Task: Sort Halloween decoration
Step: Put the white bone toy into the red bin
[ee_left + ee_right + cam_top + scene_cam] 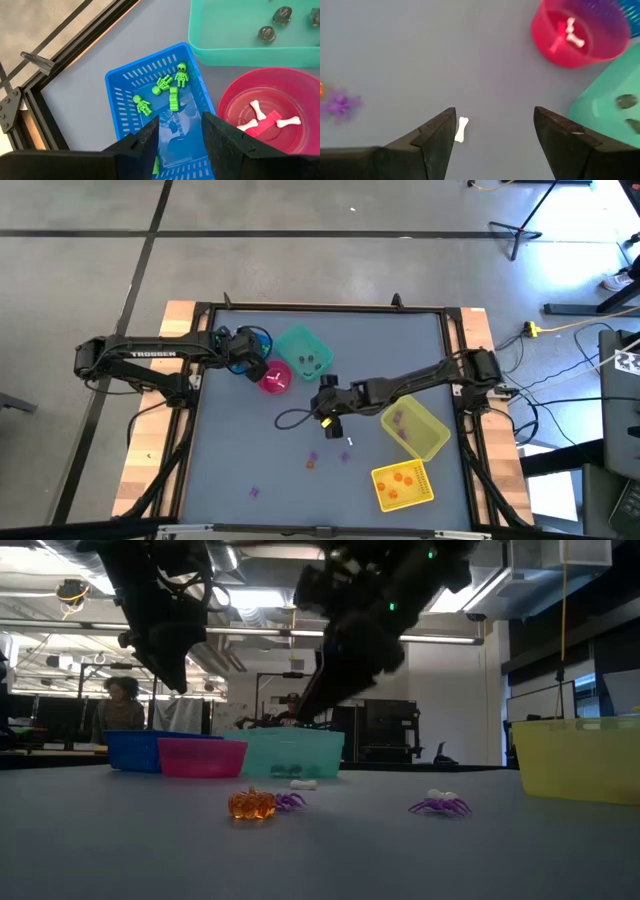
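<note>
Over the middle of the table [250,450] hangs my right end effector [328,412], fingers spread wide and holding nothing. Through its wrist camera I see a white bone [461,129] lying on the table close beside one of my fingers [436,134], not touching it, with a purple spider [341,105] and a sliver of something orange farther off to the side. From above, that bone [349,441] lies just nearer the front edge than the end effector, and a purple trinket [344,456] and an orange one [310,463] lie a little farther forward; another purple piece [254,491] sits well apart near the front left. At table height, an orange pumpkin [251,804] stands touching or just beside a purple spider [290,801], and a second purple spider [439,805] lies apart from them. My left end effector [243,346] hovers over the blue bin [150,100], fingers [145,137] parted with nothing between them; green skeletons [180,75] lie in the bin beneath. Beside it, the pink bowl [235,100] holds white bones [256,107], and the teal bin [225,42] holds dark grey pieces [266,34]. On the right, one yellow bin [432,442] carries purple pieces, another [385,498] orange ones.
</note>
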{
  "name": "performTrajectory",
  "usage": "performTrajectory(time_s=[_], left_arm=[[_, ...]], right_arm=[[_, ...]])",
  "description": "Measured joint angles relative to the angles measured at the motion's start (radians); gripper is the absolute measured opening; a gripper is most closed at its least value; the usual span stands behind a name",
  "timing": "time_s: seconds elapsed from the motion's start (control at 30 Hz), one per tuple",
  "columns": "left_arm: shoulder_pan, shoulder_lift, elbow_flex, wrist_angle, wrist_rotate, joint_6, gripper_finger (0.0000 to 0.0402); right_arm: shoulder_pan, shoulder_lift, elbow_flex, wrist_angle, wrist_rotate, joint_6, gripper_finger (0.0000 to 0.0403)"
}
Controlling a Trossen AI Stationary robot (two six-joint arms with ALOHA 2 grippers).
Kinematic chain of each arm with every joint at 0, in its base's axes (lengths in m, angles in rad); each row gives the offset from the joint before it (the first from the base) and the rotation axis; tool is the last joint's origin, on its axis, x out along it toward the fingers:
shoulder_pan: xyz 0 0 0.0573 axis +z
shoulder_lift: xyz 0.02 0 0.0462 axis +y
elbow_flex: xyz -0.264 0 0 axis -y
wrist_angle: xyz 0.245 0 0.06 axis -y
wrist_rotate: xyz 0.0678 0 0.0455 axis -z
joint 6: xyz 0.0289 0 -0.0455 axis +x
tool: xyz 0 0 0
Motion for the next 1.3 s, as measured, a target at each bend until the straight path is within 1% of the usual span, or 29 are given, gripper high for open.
performTrajectory(time_s=[0.37,0.63,0.73,0.87,1.13,1.3], left_arm=[[0.000,0.000,0.000,-0.001,0.000,0.002,0.0132],[0.000,0.000,0.000,-0.001,0.000,0.002,0.0132],[0.000,0.000,0.000,-0.001,0.000,0.002,0.0132],[0.000,0.000,0.000,-0.001,0.000,0.002,0.0132],[0.000,0.000,0.000,-0.001,0.000,0.002,0.0132],[0.000,0.000,0.000,-0.001,0.000,0.002,0.0132]], right_arm=[[0.000,0.108,0.000,0.004,0.000,0.004,0.0266],[0.000,0.134,0.001,0.008,0.000,0.004,0.0266],[0.000,0.136,0.001,0.005,-0.003,0.007,0.0260],[0.000,0.141,0.002,0.005,-0.048,0.012,0.0230],[0.000,0.142,0.002,0.002,-0.056,0.032,0.0156],[0.000,0.142,0.002,-0.001,-0.095,0.034,0.0121]])
